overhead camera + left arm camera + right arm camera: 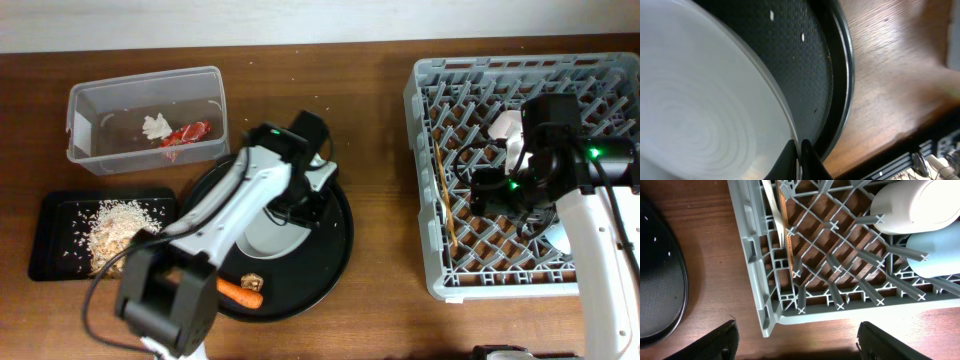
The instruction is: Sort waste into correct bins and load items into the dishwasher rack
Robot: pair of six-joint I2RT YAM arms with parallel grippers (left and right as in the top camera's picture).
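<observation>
Overhead: the tub (215, 90) stands at the far left of the desk (370, 150), holding the tissue (155, 125) and, just beside it, the wrapper (192, 132). In front of it lies the black tray (50, 255), with the scraps (115, 225) piled in it. The round tray (335, 255) sits mid-desk. Held above it is the saucer; on the tray are the carrot (240, 292) near the front rim and the lump (252, 281) just beside the carrot. The left arm (230, 200) reaches over the saucer. The rack (425, 180) fills the right side, with the chopstick (447, 205) lying in its left part. The right arm (590, 215) is over the rack and hides much of what it holds.

Left wrist: the saucer fills the left of the view, held up above the round tray. The left hand (797, 161) is clamped on the saucer's rim, and its fingers (812, 162) are nearly together with the thin edge between them.

Right wrist: a corner of the rack shows. The fork (774, 210) and the chopstick lie side by side along one wall. The white cup (915, 205) and the blue cup (935, 252) sit among the pegs, touching. The right hand (800, 345) is spread wide, holding nothing.
</observation>
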